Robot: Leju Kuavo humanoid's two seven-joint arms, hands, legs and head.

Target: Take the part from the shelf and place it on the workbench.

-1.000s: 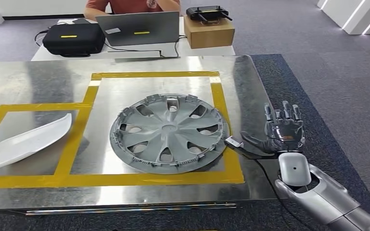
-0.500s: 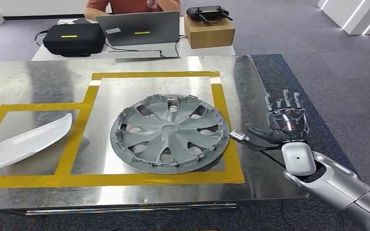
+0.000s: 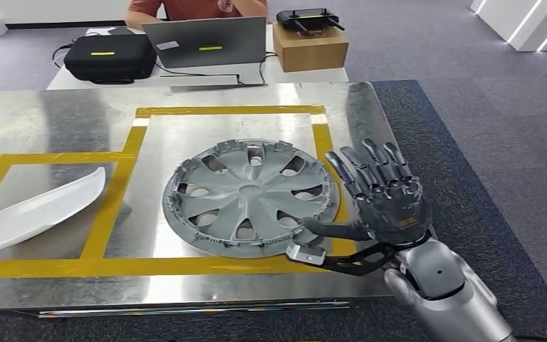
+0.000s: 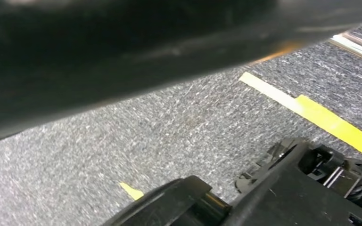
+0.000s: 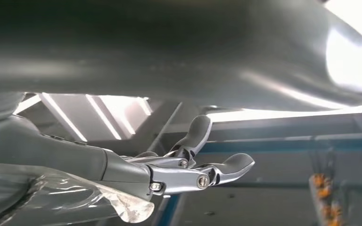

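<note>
A grey wheel cover (image 3: 249,196) lies flat on the steel workbench (image 3: 64,121), inside a square of yellow tape (image 3: 228,110). A white curved panel (image 3: 39,210) lies in the taped box to its left. My right hand (image 3: 384,199) hovers at the wheel cover's front right edge, over the tape, holding nothing. Its fingers are spread and point away from me, and the thumb reaches toward the cover's rim. Whether the thumb touches the rim I cannot tell. In the right wrist view the right hand (image 5: 122,169) shows parted fingers (image 5: 231,164) beside a grey metal surface.
Behind the workbench stands a white table with a laptop (image 3: 203,43), a black case (image 3: 109,57) and a cardboard box (image 3: 309,46) carrying a controller (image 3: 308,19). A person (image 3: 196,8) sits behind the laptop. Grey carpet (image 3: 484,128) lies to the right of the bench.
My right hand has swung left and toward me, from beyond the bench's right edge to over the tape beside the wheel cover. Its fingers stay spread. The parts have not moved.
</note>
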